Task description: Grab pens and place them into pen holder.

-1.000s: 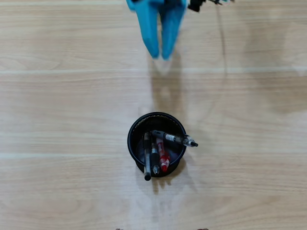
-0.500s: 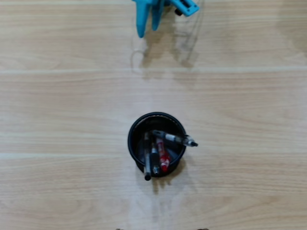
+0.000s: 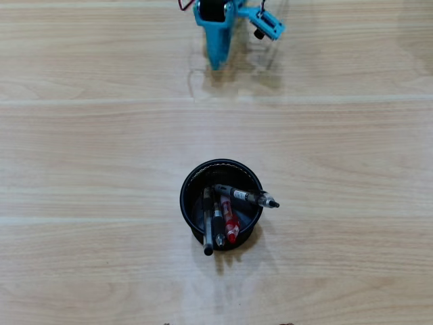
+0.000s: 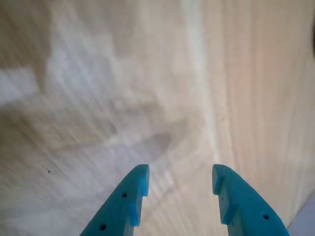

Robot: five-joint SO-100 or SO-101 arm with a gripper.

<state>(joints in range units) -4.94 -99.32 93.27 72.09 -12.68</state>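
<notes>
Pens (image 3: 226, 215) are standing inside the pen holder (image 3: 186, 196), well apart from the gripper (image 3: 216, 64). Its fingers (image 4: 129, 196) are spreading open, gripping nothing.

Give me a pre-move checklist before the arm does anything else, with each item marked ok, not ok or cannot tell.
1. Pens in the pen holder: ok. The red pen and three dark pens all rest inside it.
2. Pens left on the table: ok, none visible in the overhead view.
3. Gripper empty: ok. In the wrist view the jaws stand apart with only bare wood between them.
4. Gripper clear of the holder: ok. In the overhead view it sits at the top edge, far from the cup.
5. Holder upright: ok, its round rim faces the camera.
6. Pens secure: cannot tell. One dark pen leans out over the right rim.
</notes>
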